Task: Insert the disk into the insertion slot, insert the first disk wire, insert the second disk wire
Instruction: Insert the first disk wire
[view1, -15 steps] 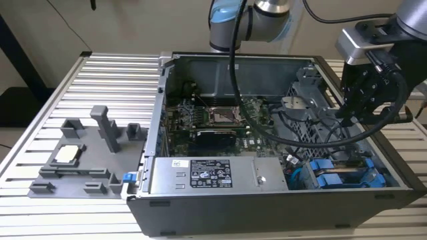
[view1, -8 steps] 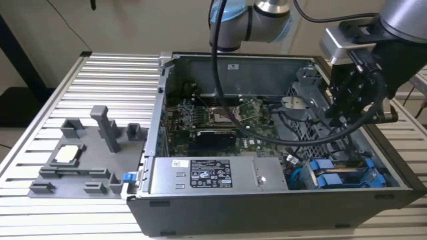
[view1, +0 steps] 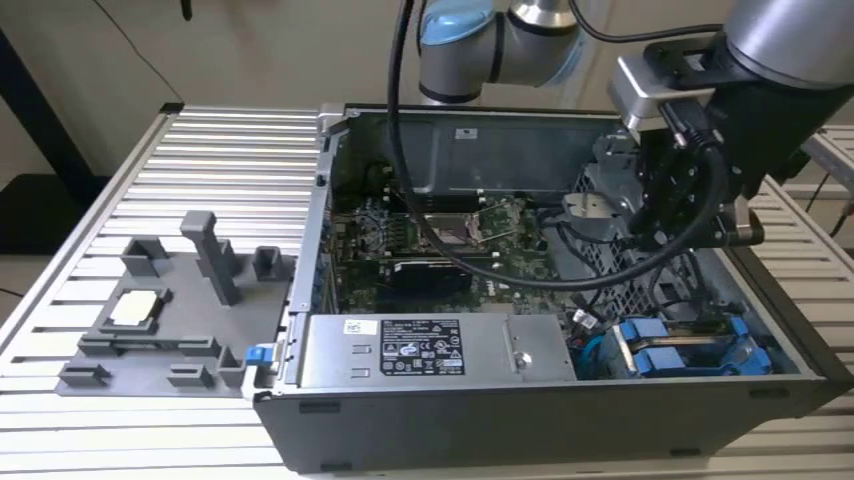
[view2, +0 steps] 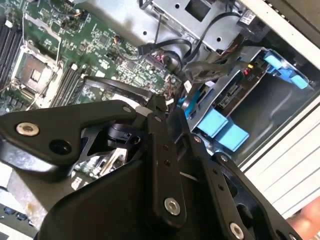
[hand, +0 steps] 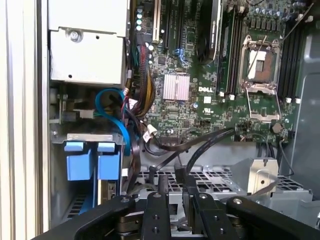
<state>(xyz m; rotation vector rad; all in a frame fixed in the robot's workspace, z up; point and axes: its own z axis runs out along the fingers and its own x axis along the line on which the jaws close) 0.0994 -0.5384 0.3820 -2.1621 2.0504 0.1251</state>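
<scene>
Blue-framed disk (view1: 683, 352) already seated in the insertion slot (hand: 89, 136) in a corner of the case (view1: 534, 425), so first step done. End effector (hand: 175, 189) narrow above the perforated cage (hand: 220, 180), apparently pinched on a black wire (hand: 210, 140). Both wire insertions left to do.

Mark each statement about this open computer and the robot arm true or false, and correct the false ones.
1. The computer case lies open with its motherboard exposed. True.
2. A cooler covers the processor socket. False: the processor socket is bare.
3. The gripper hangs over the grey tray outside the case. False: the gripper is inside the case, by the perforated cage.
4. The blue plastic fittings sit beside the power-supply box. True.
</scene>
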